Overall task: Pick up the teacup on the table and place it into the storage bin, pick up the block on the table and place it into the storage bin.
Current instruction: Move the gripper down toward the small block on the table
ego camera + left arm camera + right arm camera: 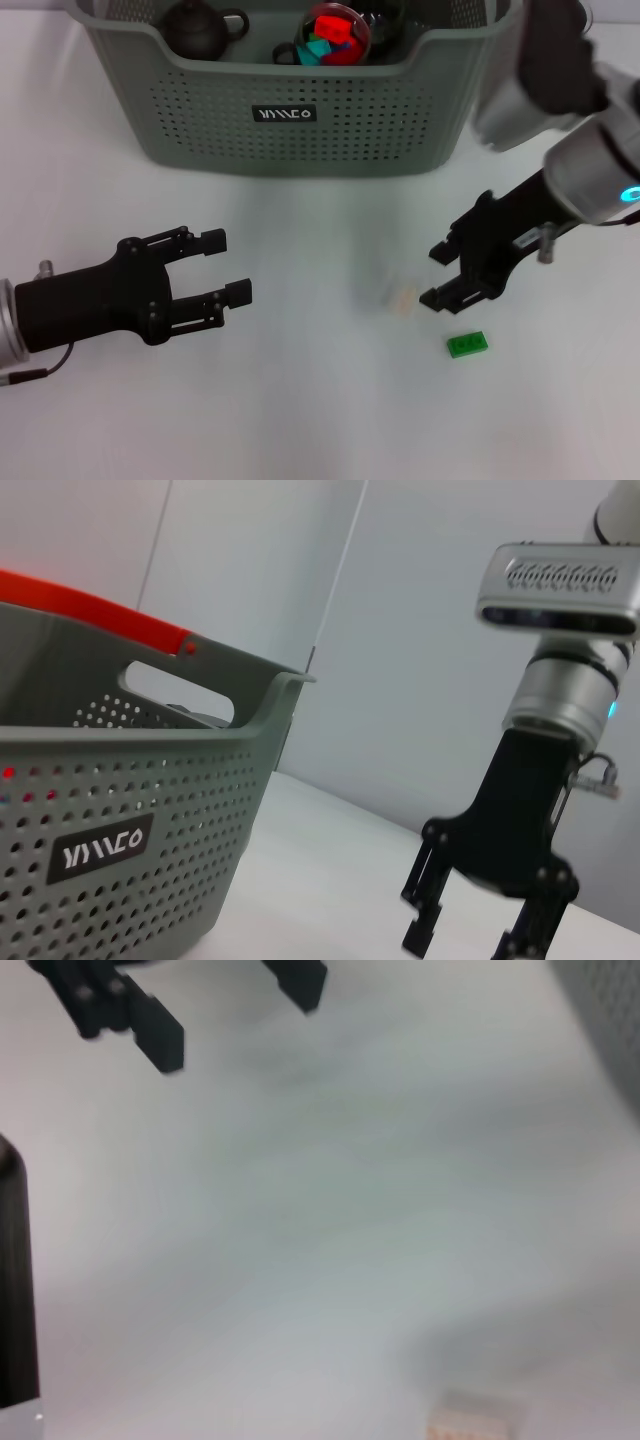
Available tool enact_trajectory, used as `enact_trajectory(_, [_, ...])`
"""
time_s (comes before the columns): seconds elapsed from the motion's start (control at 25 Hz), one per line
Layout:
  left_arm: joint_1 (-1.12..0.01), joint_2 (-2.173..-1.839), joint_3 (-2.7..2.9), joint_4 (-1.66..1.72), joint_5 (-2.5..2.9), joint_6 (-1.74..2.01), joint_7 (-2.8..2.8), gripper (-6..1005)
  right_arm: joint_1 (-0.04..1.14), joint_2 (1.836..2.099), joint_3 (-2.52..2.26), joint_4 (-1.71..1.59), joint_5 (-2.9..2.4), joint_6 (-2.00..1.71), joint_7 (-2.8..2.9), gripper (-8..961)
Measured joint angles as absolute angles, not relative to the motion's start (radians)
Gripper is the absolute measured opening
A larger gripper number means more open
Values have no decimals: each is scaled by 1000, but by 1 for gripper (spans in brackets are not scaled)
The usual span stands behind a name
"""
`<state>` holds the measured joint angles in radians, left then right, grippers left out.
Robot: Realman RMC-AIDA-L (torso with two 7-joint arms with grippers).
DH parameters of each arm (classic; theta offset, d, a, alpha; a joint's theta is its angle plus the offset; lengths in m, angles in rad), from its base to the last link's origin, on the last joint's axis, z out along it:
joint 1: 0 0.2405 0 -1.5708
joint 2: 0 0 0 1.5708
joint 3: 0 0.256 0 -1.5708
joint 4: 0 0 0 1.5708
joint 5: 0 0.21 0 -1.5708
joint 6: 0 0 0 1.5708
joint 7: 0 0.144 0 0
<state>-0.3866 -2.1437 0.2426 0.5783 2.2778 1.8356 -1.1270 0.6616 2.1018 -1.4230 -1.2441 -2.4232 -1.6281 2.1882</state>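
Note:
A small green block (467, 344) lies on the white table at the right. A pale cream block (403, 299) (470, 1420) lies just left of it. My right gripper (434, 274) (462, 942) hangs open just above and between them, holding nothing. At the left, my left gripper (228, 266) (235, 1015) is open and empty over bare table. The grey-green storage bin (200, 120) (150, 780) stands at the back. No teacup shows on the table; a small dark shape (285, 52) in the bin is too hidden to name.
Inside the bin sit a dark teapot (195, 28) and a clear glass pot (335, 35) holding red and teal pieces. White table stretches between the two grippers and in front of the bin.

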Motion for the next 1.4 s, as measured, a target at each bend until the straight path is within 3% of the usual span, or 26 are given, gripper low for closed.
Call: enact_trajectory(1.4, [-379,-2148,241,577,2278,1825,-1121,764,701,2106,-1625,-1052,-2405,-1358,2343,605])
